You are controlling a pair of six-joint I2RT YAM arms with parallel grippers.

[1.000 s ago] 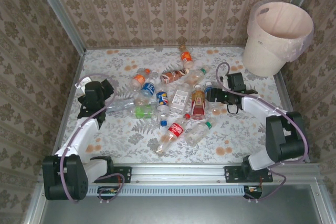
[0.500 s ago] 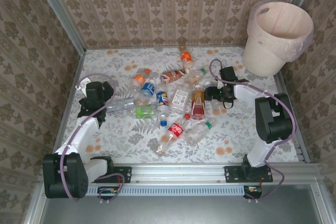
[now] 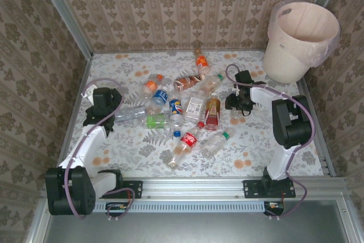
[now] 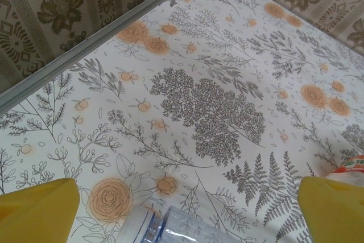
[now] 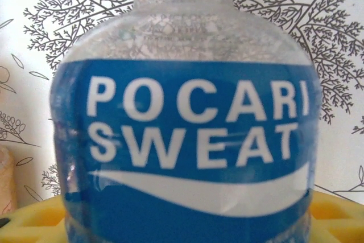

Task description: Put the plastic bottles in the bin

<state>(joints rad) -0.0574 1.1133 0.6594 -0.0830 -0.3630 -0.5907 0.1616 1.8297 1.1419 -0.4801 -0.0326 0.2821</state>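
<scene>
Bottles (image 3: 182, 109) lie scattered across the middle of the table (image 3: 261, 140). The bin (image 3: 282, 61) stands at the far right corner, well apart from them. Near the left edge the left gripper (image 4: 186, 209) hangs with its yellow fingers (image 4: 40, 211) spread wide, and a clear bottle (image 4: 182, 229) lies below the gap. At the right side of the scatter the right gripper (image 3: 235, 106) has a blue-labelled Pocari Sweat bottle (image 5: 187, 140) between its fingers; whether they pinch it I cannot tell.
</scene>
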